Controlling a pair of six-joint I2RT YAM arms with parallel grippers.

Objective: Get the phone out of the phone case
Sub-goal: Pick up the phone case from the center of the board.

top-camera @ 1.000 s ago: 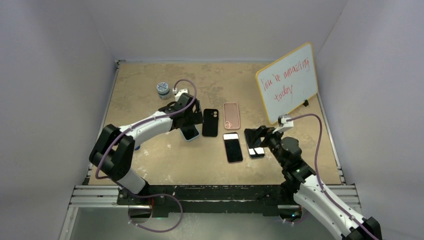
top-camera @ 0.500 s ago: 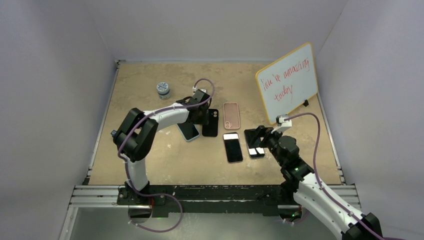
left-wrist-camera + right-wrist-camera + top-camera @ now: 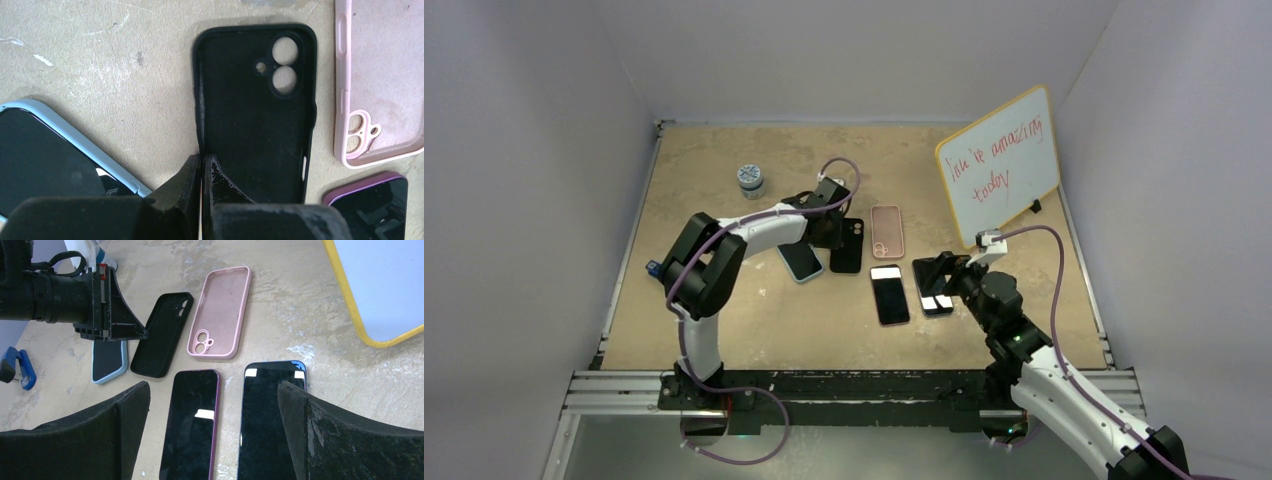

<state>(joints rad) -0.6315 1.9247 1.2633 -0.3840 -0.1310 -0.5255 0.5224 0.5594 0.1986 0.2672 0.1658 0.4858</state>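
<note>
Left pincer [image 3: 201,167] of mine is shut tight now. It pinches the left wall of the black case [image 3: 255,115], with one finger outside and one inside. A second ago it was wide open over the phone in the light blue case [image 3: 50,150]. That phone lies flat just left of the black case, screen up. My left arm [image 3: 754,232] has swung over, with its elbow bent up high and its front part reaching across to the black case. My right pincer [image 3: 210,390] stays wide open and holds nothing. It hangs low over the purple phone [image 3: 192,420] and the dark blue phone [image 3: 270,415], right of the black case.
</note>
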